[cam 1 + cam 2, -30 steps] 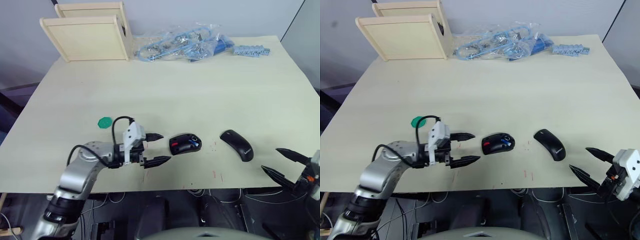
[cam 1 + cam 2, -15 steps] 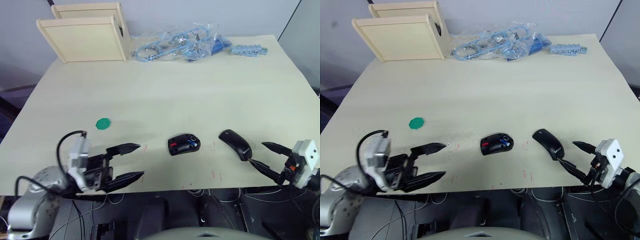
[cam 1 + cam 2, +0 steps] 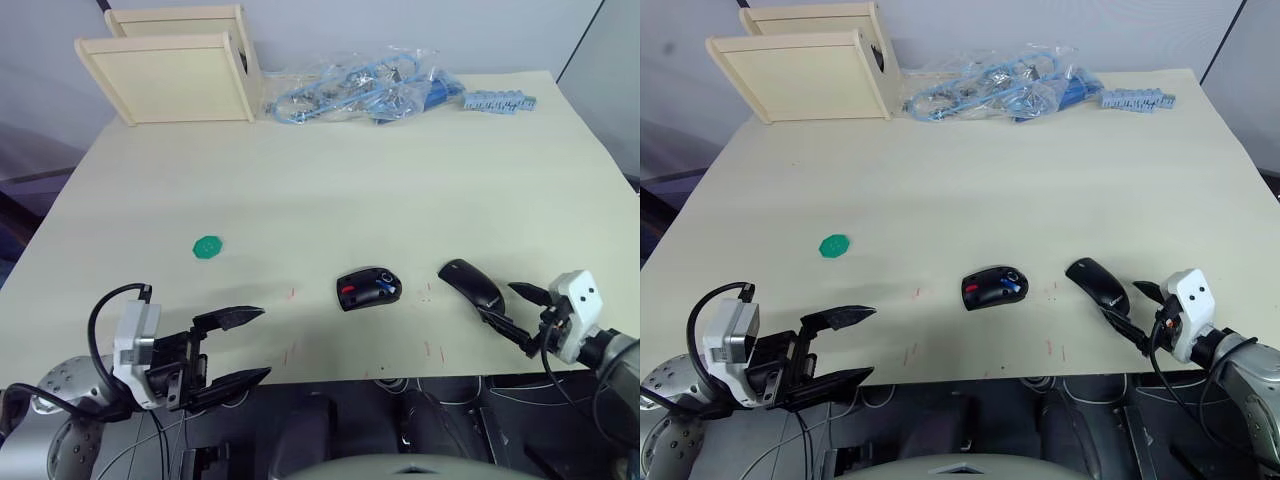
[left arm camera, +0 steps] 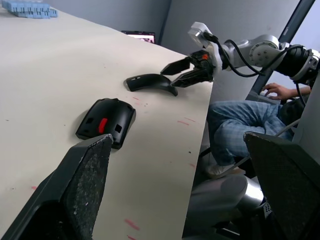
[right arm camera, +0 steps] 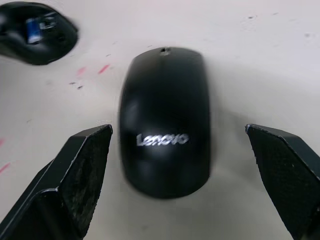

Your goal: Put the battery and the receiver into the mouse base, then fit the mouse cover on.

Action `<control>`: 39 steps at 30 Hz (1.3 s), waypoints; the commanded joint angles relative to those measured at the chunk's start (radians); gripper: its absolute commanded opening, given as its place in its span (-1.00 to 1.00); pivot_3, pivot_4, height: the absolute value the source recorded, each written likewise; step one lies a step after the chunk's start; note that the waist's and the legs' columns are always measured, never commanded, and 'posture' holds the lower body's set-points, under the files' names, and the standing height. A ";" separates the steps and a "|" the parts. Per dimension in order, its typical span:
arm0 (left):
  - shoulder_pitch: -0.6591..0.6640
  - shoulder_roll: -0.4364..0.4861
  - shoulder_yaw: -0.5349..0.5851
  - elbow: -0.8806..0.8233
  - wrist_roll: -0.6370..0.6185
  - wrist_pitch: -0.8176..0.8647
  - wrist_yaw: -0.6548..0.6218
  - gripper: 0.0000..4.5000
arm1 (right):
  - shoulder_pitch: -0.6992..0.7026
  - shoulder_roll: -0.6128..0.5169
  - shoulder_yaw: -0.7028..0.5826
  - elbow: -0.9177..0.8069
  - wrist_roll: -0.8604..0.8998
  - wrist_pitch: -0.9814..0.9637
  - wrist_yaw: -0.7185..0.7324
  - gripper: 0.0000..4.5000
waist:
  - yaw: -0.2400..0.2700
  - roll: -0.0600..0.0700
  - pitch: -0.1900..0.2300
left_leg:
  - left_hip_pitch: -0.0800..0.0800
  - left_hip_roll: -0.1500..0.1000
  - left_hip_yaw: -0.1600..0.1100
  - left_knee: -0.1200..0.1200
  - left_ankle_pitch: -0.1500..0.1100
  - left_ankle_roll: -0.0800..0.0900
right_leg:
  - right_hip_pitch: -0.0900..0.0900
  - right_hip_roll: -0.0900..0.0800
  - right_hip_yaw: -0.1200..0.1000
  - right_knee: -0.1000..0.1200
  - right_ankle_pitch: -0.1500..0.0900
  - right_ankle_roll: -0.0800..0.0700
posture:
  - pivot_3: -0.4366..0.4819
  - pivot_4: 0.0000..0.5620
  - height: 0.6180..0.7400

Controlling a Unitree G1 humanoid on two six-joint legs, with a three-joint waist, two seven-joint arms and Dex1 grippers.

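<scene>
The right gripper (image 3: 517,309) is spread wide just beside the mouse cover (image 3: 472,286), which lies on the bench (image 3: 400,180) right of the mouse base (image 3: 369,288). The battery (image 3: 385,288) sits in the base, and the left gripper (image 3: 247,345) hangs wide open at the bench's near edge

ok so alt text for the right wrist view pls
The black mouse cover, white Lenovo lettering facing up, lies on the pale table centred between the two open fingers of the right hand. The mouse base, with the blue battery in it, sits beyond the cover, apart from it.
</scene>
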 commanded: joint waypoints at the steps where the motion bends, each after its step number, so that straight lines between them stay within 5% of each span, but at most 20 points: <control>1: 0.007 0.013 -0.007 -0.023 0.015 -0.026 -0.002 0.98 | -0.011 -0.004 0.006 -0.050 0.009 0.043 -0.028 1.00 | 0.000 0.000 0.000 | 0.000 0.000 0.000 0.000 0.000 0.000 | 0.000 0.000 0.000 0.000 0.000 0.000 | -0.05 -0.47 1.00; 32: -0.014 0.016 -0.020 -0.045 -0.022 -0.009 0.026 0.98 | -0.050 -0.028 0.047 -0.036 -0.027 0.101 -0.029 1.00 | 0.000 0.000 0.000 | 0.000 0.000 0.000 0.000 0.000 0.000 | 0.000 0.001 0.000 -0.001 0.000 0.000 | -0.05 -0.47 1.00; 34: -0.013 0.017 -0.020 -0.046 -0.023 -0.008 0.028 1.00 | -0.050 -0.029 0.046 -0.037 -0.029 0.100 -0.028 0.77 | 0.000 0.000 0.000 | 0.000 0.000 0.000 0.000 0.000 0.000 | 0.000 0.001 0.000 -0.001 0.000 0.000 | -0.05 -0.47 1.00; 39: -0.013 0.014 -0.024 -0.042 -0.019 -0.012 0.027 1.00 | -0.051 -0.031 0.047 -0.037 -0.031 0.097 -0.028 0.77 | 0.000 0.000 0.000 | 0.000 0.000 0.000 0.000 0.000 0.000 | 0.000 0.001 0.000 -0.001 0.000 0.000 | -0.05 -0.47 1.00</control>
